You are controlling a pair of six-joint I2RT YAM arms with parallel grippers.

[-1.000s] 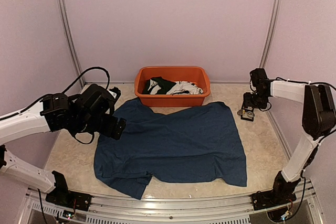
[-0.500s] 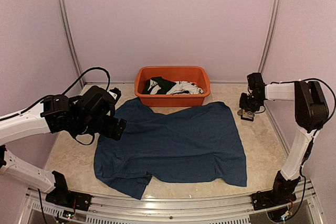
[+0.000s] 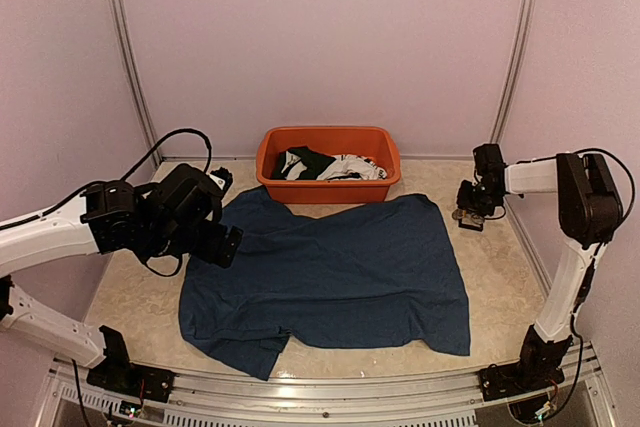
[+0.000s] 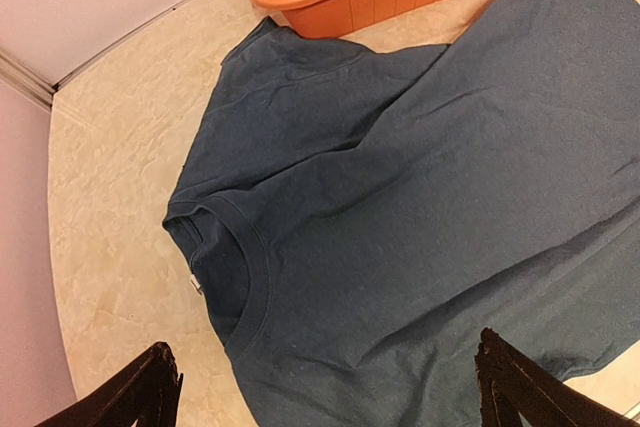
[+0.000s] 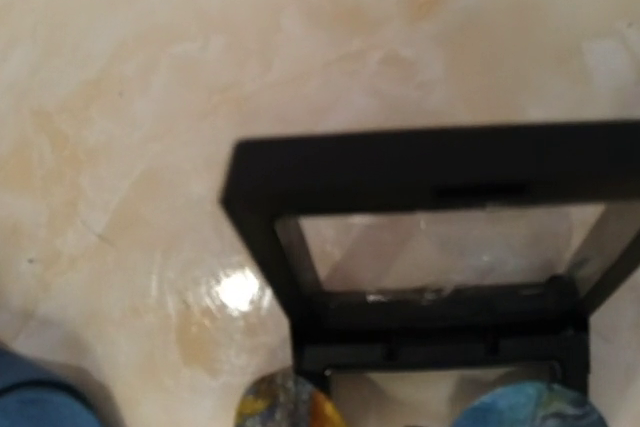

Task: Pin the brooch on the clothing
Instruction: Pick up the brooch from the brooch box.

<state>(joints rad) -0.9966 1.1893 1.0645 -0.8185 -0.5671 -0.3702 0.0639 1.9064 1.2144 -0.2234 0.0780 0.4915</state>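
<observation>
1. The T-shirt (image 3: 330, 272) lies spread flat just in front of the orange tub (image 3: 328, 190), with no pin on it that I can see.
2. My left pincer (image 4: 328, 377) hovers front-left of the tub over the shirt's collar end, jaws wide apart, holding nothing.
3. My right pincer (image 3: 470, 209) is low at the table right of the tub, by a black frame (image 5: 430, 162) and what looks like the brooch (image 5: 283, 404). I cannot tell how far it is open or whether it grips anything.
4. Left to do, by my reckoning: lift the brooch, carry it over, pin it.
</observation>
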